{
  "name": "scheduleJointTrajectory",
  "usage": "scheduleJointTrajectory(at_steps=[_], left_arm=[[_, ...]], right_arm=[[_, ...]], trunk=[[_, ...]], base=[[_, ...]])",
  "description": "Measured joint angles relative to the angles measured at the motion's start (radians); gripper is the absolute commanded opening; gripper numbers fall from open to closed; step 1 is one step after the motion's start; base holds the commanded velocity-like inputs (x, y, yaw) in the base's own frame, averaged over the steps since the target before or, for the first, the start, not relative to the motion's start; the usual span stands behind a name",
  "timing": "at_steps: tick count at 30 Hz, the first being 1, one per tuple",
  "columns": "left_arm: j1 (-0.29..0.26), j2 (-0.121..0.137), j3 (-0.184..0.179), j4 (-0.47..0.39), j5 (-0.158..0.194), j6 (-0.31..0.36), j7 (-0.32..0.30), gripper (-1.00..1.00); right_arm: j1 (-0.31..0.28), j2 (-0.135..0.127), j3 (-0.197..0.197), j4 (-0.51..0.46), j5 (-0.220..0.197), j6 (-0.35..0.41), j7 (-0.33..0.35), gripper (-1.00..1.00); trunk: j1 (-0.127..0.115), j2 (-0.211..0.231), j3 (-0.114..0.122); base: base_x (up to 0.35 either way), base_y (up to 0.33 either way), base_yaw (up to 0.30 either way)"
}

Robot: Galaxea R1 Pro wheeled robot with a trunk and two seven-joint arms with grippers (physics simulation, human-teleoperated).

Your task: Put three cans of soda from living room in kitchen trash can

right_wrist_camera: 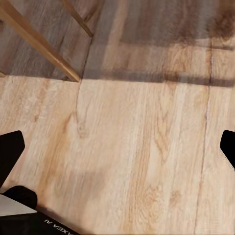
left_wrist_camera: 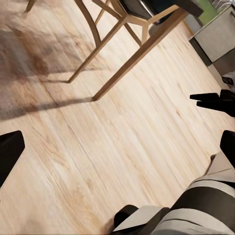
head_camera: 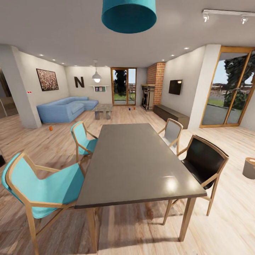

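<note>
A long dark dining table [head_camera: 138, 159] stands on pale wood floor [head_camera: 233, 219] with 2 turquoise chairs [head_camera: 42, 187] along one side, a black chair [head_camera: 203, 163] and a grey chair [head_camera: 172, 132] opposite, under a teal lampshade [head_camera: 129, 14].

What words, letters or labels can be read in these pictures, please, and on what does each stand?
"N": large dark letter on the living room's back wall.
"AXEA AI" (partial, upside down): white print on the robot's dark body in the right wrist view.
Framed items on the small wall shelf: too small to read.
</note>
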Motion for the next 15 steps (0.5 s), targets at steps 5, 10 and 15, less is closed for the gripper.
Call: scheduleJointTrajectory(at_steps=[5, 10, 15], left_arm=[[0.000, 0.000, 0.001, 0.000, 0.000, 0.000, 0.000, 1.00], [0.000, 0.000, 0.001, 0.000, 0.000, 0.000, 0.000, 1.00], [0.000, 0.000, 0.001, 0.000, 0.000, 0.000, 0.000, 1.00]], right_arm=[[0.000, 0.000, 0.000, 0.000, 0.000, 0.000, 0.001, 1.00], [0.000, 0.000, 0.000, 0.000, 0.000, 0.000, 0.001, 1.00], [0.000, 0.000, 0.000, 0.000, 0.000, 0.000, 0.002, 1.00]], trunk=[[0.000, 0.000, 0.002], [0.000, 0.000, 0.004], [0.000, 0.000, 0.007]], base=[[0.057, 0.000, -0.175], [0.011, 0.000, -0.238], [0.004, 0.000, -0.248]])
